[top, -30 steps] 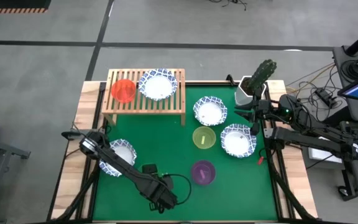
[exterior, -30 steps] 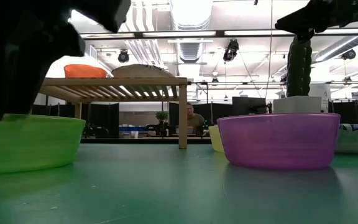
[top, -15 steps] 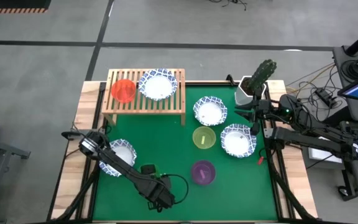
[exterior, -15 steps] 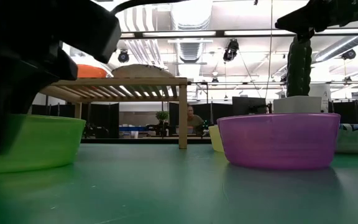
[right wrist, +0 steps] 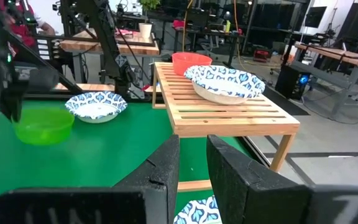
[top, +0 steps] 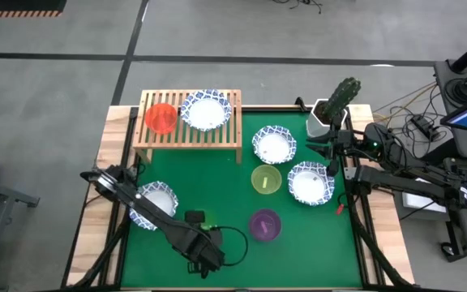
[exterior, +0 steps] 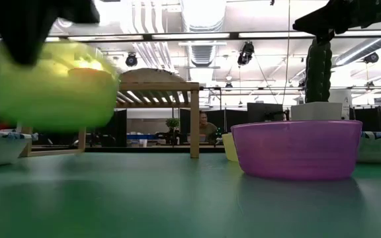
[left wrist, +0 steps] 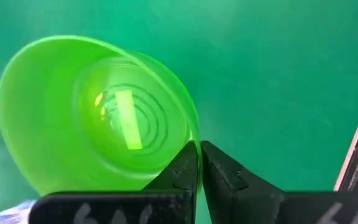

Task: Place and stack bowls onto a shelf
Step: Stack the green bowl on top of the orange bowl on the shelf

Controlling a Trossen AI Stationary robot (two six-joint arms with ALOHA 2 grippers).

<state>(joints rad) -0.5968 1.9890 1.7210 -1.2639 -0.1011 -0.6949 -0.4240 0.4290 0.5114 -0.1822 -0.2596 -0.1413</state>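
At seven o'clock on your table, the left gripper [left wrist: 199,163] is pinched on the lime green bowl's [left wrist: 95,112] rim, bowl lifted clear. A patterned bowl [top: 154,203] sits just beside it; the shelf [top: 189,130] at eleven carries red bowl [top: 160,117] and another. Right gripper [right wrist: 191,163] waits at three, fingers parted.

My green table [top: 217,182] carries the slatted wooden shelf [top: 189,131], three blue-rimmed white bowls [top: 274,144], a yellow-green bowl [top: 266,179], a purple bowl [top: 264,225] and a cactus pot [top: 327,116]. The shelf bears a red bowl [top: 161,118] beside a fourth blue-rimmed bowl [top: 205,111].
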